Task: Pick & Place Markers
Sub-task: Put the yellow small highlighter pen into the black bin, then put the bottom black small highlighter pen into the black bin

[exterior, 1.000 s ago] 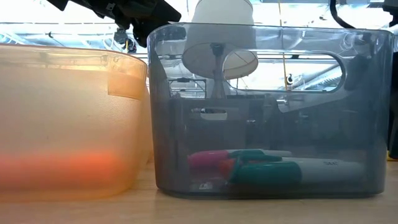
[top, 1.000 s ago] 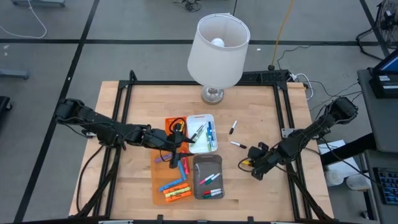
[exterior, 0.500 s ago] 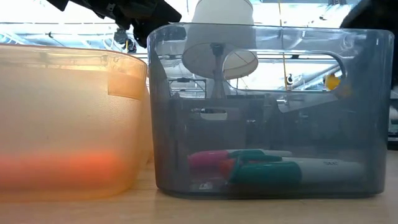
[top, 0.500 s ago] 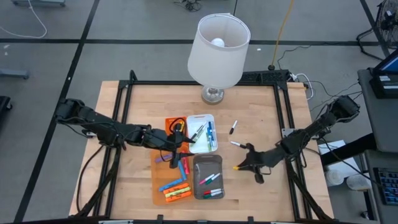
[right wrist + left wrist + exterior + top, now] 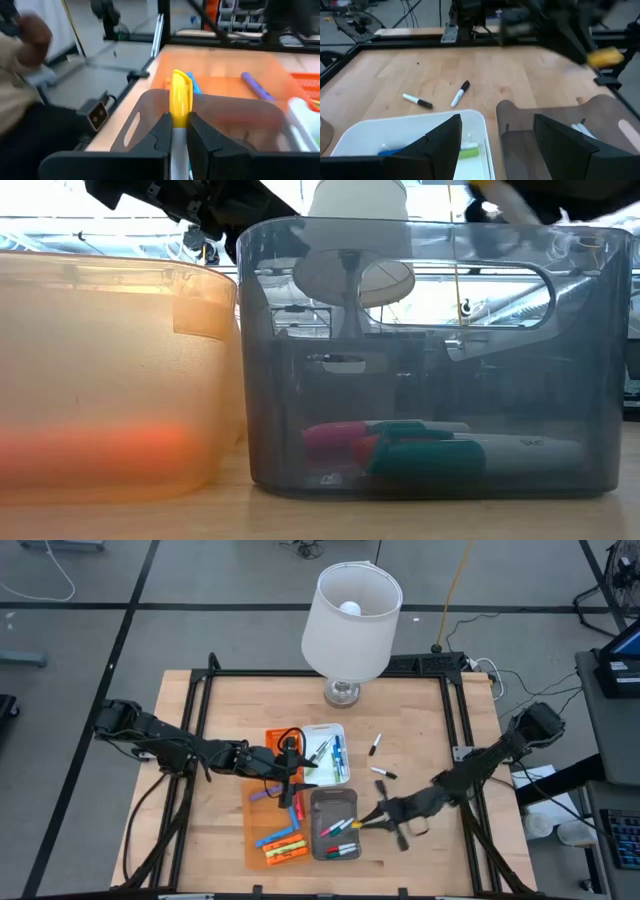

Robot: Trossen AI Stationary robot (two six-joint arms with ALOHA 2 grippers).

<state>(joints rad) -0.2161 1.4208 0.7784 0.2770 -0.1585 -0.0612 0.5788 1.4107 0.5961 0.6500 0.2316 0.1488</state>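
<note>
My right gripper (image 5: 378,819) is shut on a yellow-capped marker (image 5: 180,98) at the right rim of the grey tray (image 5: 322,802), which holds pink, green and red markers (image 5: 340,831). My left gripper (image 5: 299,768) hangs open over the seam between the orange tray (image 5: 255,825) and the white tray (image 5: 325,729), with nothing between its fingers (image 5: 437,145). Blue and orange markers (image 5: 283,843) lie in the orange tray, and blue and green ones (image 5: 336,752) in the white tray. Two black-capped markers (image 5: 375,744) (image 5: 383,773) lie flat on the bare wood. My right gripper pinches the marker's white barrel (image 5: 179,150) between its two fingers. The fingers come nearly level from the table's right, and the marker lies along them. Its yellow cap (image 5: 181,90) sticks out past the fingertips. The marker is lifted clear, above the grey tray's rim (image 5: 150,95).
A white-shaded lamp (image 5: 351,622) stands at the table's far middle. A purple marker (image 5: 257,86) lies in the orange tray. Black frame rails (image 5: 455,720) run along the table's sides. Bare wood lies right of the trays and at the far left.
My right gripper has swung from the table's right side toward the grey tray, rising and rolling from a downward tilt to nearly level. The yellow marker has travelled with it, lifted clear of the table.
</note>
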